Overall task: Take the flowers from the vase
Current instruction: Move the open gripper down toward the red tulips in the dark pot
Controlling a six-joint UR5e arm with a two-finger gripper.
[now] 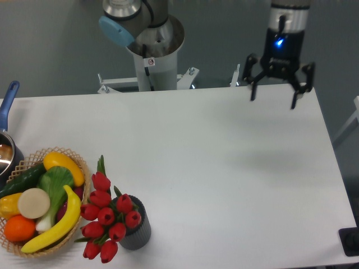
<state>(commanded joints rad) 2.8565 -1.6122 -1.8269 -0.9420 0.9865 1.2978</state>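
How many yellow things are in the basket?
3. A fat yellow squash lies at the back of the woven straw basket, a long yellow banana curves along its right side, and a small yellow pepper sits at its left edge. More may be hidden underneath.

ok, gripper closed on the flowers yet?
No, the gripper is open and empty above the table's far right edge, while the flowers sit in the vase at the near left.
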